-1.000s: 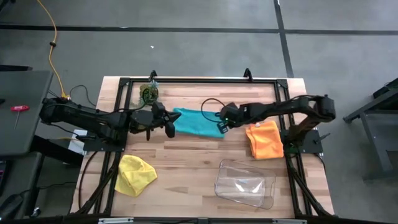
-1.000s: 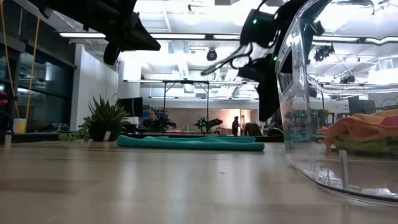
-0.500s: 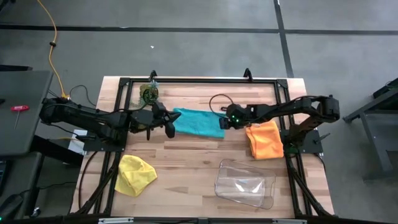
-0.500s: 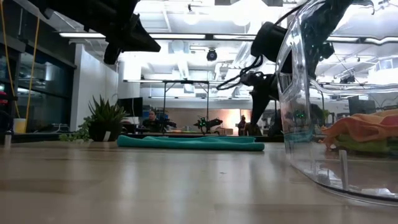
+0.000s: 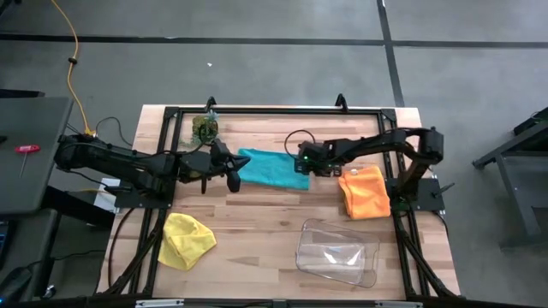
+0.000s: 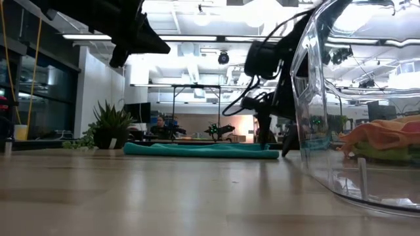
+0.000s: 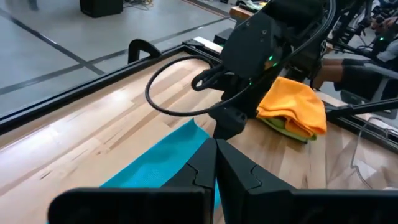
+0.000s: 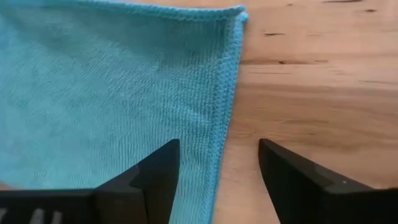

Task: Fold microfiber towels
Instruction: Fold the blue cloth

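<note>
Hovering over the right-hand edge of the teal towel [image 5: 272,168], the right gripper [image 8: 217,165] is standing with its fingers parted, one over the cloth and one over bare wood, gripping nothing. The left gripper [image 7: 216,163] is sitting shut and empty at the towel's opposite end. The teal towel is lying flat near the table's [image 5: 257,239] back middle. The orange towel [image 5: 364,192] is resting to the right, a green cloth edge peeking beneath it in the left wrist view. The yellow towel [image 5: 186,240] is lying front-left. The clear tray [image 6: 354,131] is blocking much of the low view.
</note>
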Tool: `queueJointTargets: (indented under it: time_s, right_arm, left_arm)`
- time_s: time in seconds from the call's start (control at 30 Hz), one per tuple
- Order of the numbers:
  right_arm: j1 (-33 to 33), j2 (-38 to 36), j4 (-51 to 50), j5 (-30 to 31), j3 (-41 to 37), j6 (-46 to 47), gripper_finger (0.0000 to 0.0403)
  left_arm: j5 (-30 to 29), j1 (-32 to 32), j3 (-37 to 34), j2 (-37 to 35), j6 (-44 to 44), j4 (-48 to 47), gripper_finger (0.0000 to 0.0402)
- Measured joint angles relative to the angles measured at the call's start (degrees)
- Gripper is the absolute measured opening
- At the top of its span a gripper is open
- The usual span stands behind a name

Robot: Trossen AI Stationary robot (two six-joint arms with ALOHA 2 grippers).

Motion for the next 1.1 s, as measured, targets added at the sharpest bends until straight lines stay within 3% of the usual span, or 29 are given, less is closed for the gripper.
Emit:
queueJointTargets:
  time_s: [0.37,0.53,0.63,0.7,0.87,1.1]
  right_arm:
    - [1.6,9.8,-9.6,1.6,11.1,0.6,0.0119]
    - [2.3,10.7,-10.2,5.0,12.2,0.0,0.0067]
    - [1.6,10.6,-10.3,5.2,12.1,-4.4,0.0018]
    - [1.1,10.3,-11.2,5.2,11.7,-6.7,0.0008]
    - [-0.8,5.0,-10.1,4.7,5.8,-10.1,0.0003]
    - [-5.8,-11.1,-15.2,8.8,-8.4,-10.0,0.0001]
  left_arm:
    - [0.2,0.0,0.0,0.0,0.6,0.4,0.0]
    - [0.2,0.0,0.0,0.0,0.7,0.4,0.0]
    - [0.2,0.0,0.0,0.0,1.5,0.4,0.0]
    - [0.2,0.0,0.0,0.0,2.2,0.4,0.0]
    - [0.1,0.0,0.0,0.0,2.6,0.4,0.0]
    - [-0.1,0.0,0.0,0.0,2.5,0.4,0.0]
